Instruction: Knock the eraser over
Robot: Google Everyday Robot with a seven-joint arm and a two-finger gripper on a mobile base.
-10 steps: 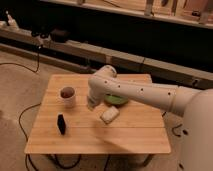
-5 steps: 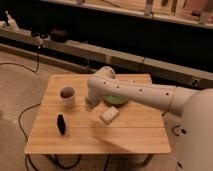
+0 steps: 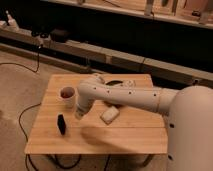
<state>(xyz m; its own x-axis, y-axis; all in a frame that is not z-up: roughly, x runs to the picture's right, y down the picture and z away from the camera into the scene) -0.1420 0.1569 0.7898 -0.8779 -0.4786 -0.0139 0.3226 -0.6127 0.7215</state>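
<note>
The eraser (image 3: 61, 124) is a small black thin block standing upright on the left front part of the wooden table (image 3: 125, 137). My white arm reaches in from the right and bends down over the table. My gripper (image 3: 79, 114) hangs at the arm's end, a little to the right of the eraser and slightly behind it, apart from it.
A white mug (image 3: 67, 95) with dark contents stands behind the eraser at the table's left. A flat whitish block (image 3: 110, 115) lies near the table's middle. A green object (image 3: 116, 84) shows behind the arm. Cables lie on the floor to the left.
My arm has swung left and down, bringing the gripper closer to the eraser. The eraser still stands in the same place.
</note>
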